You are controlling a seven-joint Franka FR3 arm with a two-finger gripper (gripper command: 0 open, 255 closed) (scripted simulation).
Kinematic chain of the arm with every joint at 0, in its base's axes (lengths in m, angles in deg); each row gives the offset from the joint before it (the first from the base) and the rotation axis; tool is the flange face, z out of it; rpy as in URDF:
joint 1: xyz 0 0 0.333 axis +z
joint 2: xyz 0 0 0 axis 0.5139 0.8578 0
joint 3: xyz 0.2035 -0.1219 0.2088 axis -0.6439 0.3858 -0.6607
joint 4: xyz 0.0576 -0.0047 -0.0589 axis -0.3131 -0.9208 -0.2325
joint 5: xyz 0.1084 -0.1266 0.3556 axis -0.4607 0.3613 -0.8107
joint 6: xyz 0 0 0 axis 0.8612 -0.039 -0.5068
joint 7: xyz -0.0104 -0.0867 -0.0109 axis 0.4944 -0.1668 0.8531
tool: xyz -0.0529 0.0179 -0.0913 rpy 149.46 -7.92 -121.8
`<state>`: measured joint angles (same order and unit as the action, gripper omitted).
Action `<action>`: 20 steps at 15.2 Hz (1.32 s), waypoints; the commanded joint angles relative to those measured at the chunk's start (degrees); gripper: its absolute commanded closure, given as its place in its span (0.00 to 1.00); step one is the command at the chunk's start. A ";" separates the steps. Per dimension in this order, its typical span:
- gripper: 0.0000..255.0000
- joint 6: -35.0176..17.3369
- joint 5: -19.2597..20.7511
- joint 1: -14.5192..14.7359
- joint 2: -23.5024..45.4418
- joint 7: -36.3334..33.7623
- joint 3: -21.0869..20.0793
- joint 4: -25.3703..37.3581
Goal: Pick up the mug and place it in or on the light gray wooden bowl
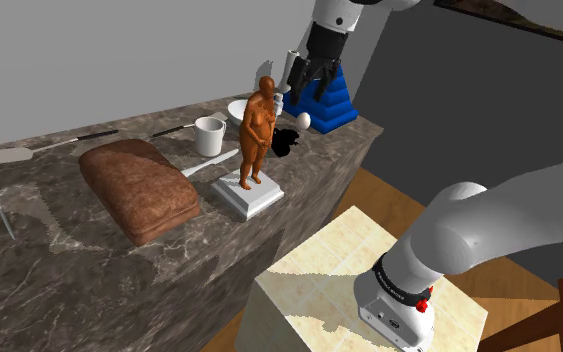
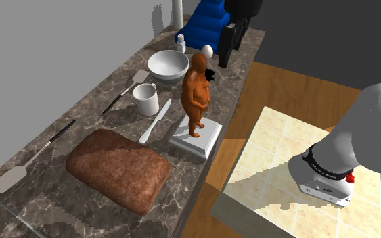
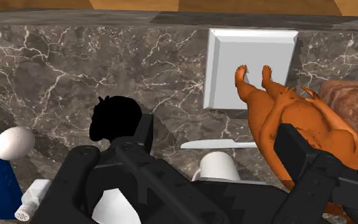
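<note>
1. Overhead, the black gripper (image 1: 307, 86) hangs above the far end of the dark marbled bench (image 1: 39, 260), its fingers spread apart and holding nothing
2. The white mug (image 2: 145, 99) stands upright on the bench, near the pale bowl (image 2: 168, 65)
3. An orange figurine (image 2: 197, 94) on a white base stands beside the mug, with a white knife (image 2: 153, 123) lying between them

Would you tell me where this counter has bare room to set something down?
Bare marble lies between the brown loaf and the white mug, bordered by the long grey spatula and the white knife. Around the white bowl and orange figurine it is crowded.
</note>
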<state>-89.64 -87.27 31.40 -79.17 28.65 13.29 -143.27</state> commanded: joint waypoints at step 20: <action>0.00 -10.95 9.47 4.61 46.98 -7.15 -6.89 31.71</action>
<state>-100.80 -78.44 35.69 -34.39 21.64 6.43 -113.72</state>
